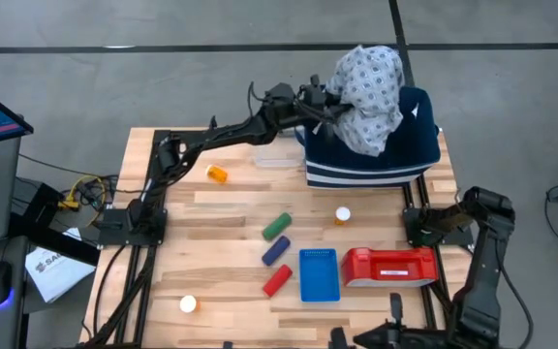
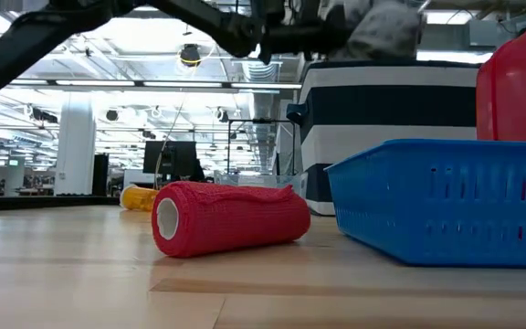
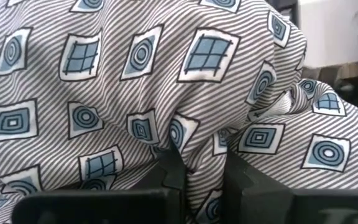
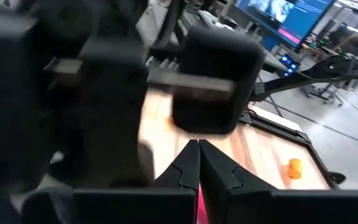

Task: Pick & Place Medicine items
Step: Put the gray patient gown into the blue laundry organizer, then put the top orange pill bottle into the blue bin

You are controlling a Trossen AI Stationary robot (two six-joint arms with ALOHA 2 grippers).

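Grey concrete floor is surrounding the wooden table (image 1: 231, 208), and the low view is looking past it into a large lit hall. At the table's far edge, a navy and white striped bag (image 1: 371, 155) is standing with a patterned cloth (image 1: 368, 82) bulging out of its top. The left hand (image 1: 329, 109) is reaching over to that bag and is pinching a fold of the cloth between its nearly closed fingers (image 3: 173, 171), as the left wrist view is showing up close. The right hand (image 4: 198, 163) is waiting folded back at the table's near right corner, its fingers pressed fully together and holding nothing. Three orange pill bottles are lying apart on the table: one on its side (image 1: 218, 174) near the far left, one standing (image 1: 343, 215) just in front of the bag, and one with its white cap up (image 1: 188, 303) near the front left. Between them, a green bandage roll, a blue bandage roll and a red bandage roll are lying in a column. Just beside these, a blue basket (image 1: 320, 275) is sitting, and a red case (image 1: 389, 267) is lying right of it.
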